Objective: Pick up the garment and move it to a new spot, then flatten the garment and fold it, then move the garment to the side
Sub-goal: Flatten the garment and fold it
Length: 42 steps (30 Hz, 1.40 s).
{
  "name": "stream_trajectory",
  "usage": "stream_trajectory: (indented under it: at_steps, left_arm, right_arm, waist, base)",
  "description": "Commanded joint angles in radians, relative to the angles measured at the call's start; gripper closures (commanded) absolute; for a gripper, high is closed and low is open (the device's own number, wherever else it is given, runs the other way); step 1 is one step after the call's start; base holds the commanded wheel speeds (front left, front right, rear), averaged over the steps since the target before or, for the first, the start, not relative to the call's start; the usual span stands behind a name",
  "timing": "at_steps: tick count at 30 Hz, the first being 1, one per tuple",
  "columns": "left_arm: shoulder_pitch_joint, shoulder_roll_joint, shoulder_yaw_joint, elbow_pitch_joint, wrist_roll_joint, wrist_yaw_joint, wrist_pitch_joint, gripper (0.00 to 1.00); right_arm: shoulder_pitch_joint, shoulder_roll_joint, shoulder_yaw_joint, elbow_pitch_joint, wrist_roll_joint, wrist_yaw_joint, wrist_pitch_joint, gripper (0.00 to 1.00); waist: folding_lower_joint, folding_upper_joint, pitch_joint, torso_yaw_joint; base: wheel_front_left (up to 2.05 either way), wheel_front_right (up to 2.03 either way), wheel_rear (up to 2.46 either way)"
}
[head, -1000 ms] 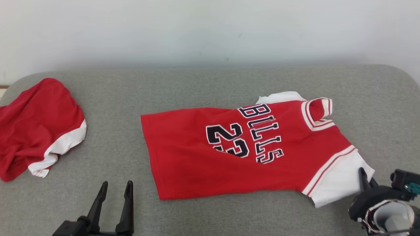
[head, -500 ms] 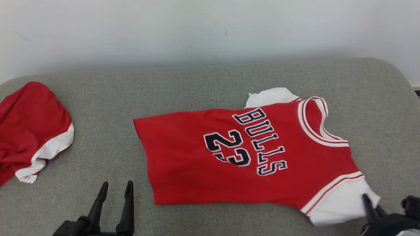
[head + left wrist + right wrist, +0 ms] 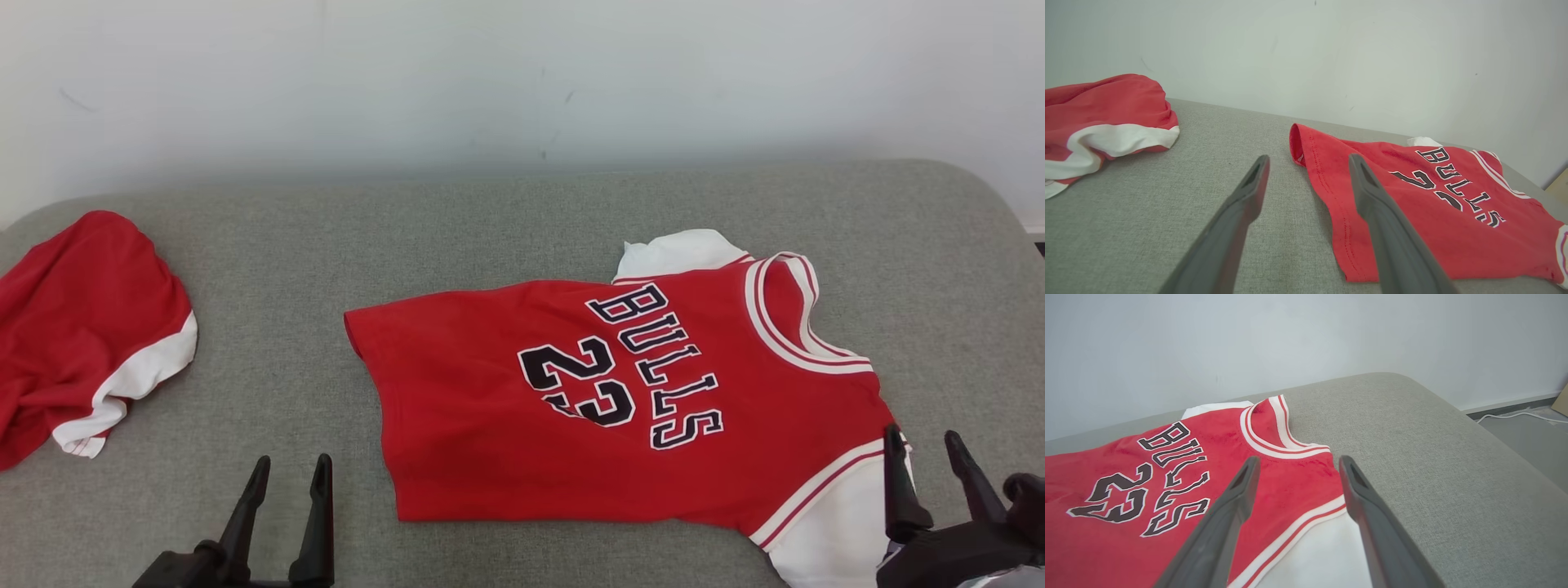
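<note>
From the head you see the jersey [image 3: 490, 408] flat on the couch [image 3: 522, 220], your left gripper [image 3: 292, 461] spread beside its hem [image 3: 388, 425], your right gripper [image 3: 922, 433] spread over its white sleeve [image 3: 833, 531]; the left wrist shows fingers [image 3: 1241, 220] apart, empty, angled toward the hem; the right wrist, fingers apart, empty, above the sleeve.

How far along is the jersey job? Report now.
Done: Bulls jersey lies spread, unfolded, on the grey cushion. In hand: nothing held; right gripper open at its white sleeve, left gripper open, clear of it. Left: smooth wrinkles, fold, move aside.
</note>
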Motion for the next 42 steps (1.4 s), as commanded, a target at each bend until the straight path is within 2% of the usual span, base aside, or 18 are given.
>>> stream_trajectory:
  at_steps: [1, 9, 18, 27, 36, 37, 38, 39, 40, 42]
  left_arm:
    - [0.004, 0.0, -0.003, 0.01, -0.001, -0.005, -0.004, 0.0]
    - [-0.018, 0.001, -0.047, 0.081, -0.006, -0.024, -0.004, 0.0]
    - [-0.08, 0.001, -0.08, 0.194, 0.009, -0.041, -0.004, 0.0]
    - [-0.16, 0.017, -0.1, 0.354, 0.014, -0.053, -0.004, 0.0]
    - [-0.215, 0.024, -0.084, 0.445, 0.023, -0.053, -0.004, 0.0]
    - [-0.217, 0.024, -0.087, 0.455, 0.021, -0.053, -0.004, 0.05]
    - [-0.222, 0.024, -0.088, 0.461, 0.02, -0.053, -0.004, 0.49]
    - [-0.227, 0.024, -0.09, 0.467, 0.019, -0.053, -0.004, 0.64]
    - [-0.232, 0.025, -0.095, 0.465, 0.022, -0.053, -0.004, 1.0]
    - [-0.24, 0.024, -0.099, 0.453, 0.02, -0.054, -0.004, 1.0]
  right_arm:
    - [0.005, 0.01, 0.019, -0.013, -0.005, 0.0, -0.019, 0.0]
    - [-0.015, 0.025, 0.109, -0.008, 0.004, 0.0, -0.073, 0.0]
    - [-0.05, 0.041, 0.195, 0.034, -0.007, 0.0, -0.123, 0.0]
    - [-0.078, 0.042, 0.214, 0.08, -0.001, 0.0, -0.147, 0.0]
    - [-0.09, 0.042, 0.22, 0.095, -0.004, 0.0, -0.156, 0.0]
    - [-0.091, 0.042, 0.22, 0.096, -0.004, 0.0, -0.157, 0.0]
    - [-0.093, 0.041, 0.219, 0.097, -0.004, 0.0, -0.157, 0.0]
    - [-0.094, 0.041, 0.218, 0.098, -0.005, 0.0, -0.158, 0.0]
    - [-0.095, 0.041, 0.218, 0.098, -0.006, 0.0, -0.159, 0.0]
    - [-0.095, 0.041, 0.215, 0.1, -0.009, 0.0, -0.16, 0.0]
  waist:
    - [0.0, 0.0, -0.004, 0.0]
    - [0.0, 0.0, -0.006, -0.011]
    - [0.0, 0.0, 0.01, -0.053]
    - [0.0, 0.0, 0.032, -0.103]
    - [0.0, 0.0, 0.047, -0.137]
    - [0.0, 0.0, 0.048, -0.138]
    - [0.0, 0.0, 0.05, -0.139]
    - [0.0, 0.0, 0.05, -0.14]
    - [0.0, 0.0, 0.051, -0.14]
    - [0.0, 0.0, 0.05, -0.137]
  base:
    - [0.0, 0.0, 0.0]
    - [0.0, 0.0, 0.0]
    - [0.0, 0.0, 0.0]
    - [0.0, 0.0, 0.0]
    - [0.0, 0.0, 0.0]
    - [0.0, 0.0, 0.0]
    - [0.0, 0.0, 0.0]
    - [0.0, 0.0, 0.0]
    - [0.0, 0.0, 0.0]
    - [0.0, 0.0, 0.0]
